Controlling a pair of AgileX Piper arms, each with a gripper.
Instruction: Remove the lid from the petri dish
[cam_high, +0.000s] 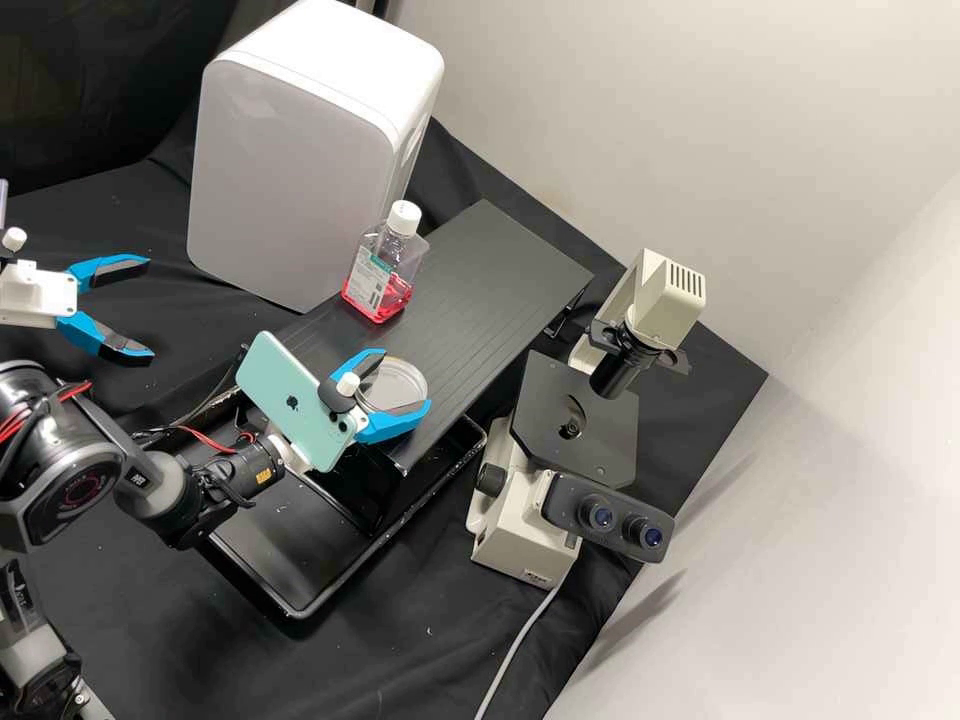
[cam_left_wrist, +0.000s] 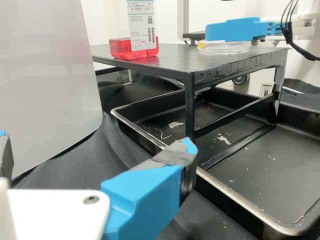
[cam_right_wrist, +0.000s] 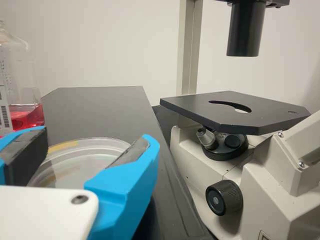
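A clear petri dish (cam_high: 392, 383) with its lid on rests at the near corner of a black ribbed shelf (cam_high: 490, 280). My right gripper (cam_high: 405, 380) is open, one blue finger on each side of the dish, and I cannot tell if they touch it. In the right wrist view the dish (cam_right_wrist: 75, 162) lies between the two pads of that gripper (cam_right_wrist: 95, 142). The left wrist view shows the dish (cam_left_wrist: 225, 47) far off under a blue finger. My left gripper (cam_high: 150, 307) is open and holds nothing, well to the left over the black cloth.
A flask of red liquid (cam_high: 385, 270) stands farther back on the shelf. A white box (cam_high: 300, 140) sits behind it. A microscope (cam_high: 570, 470) is close to the right. A black tray (cam_high: 300, 570) lies under the shelf. A mint phone (cam_high: 295, 400) rides on the right wrist.
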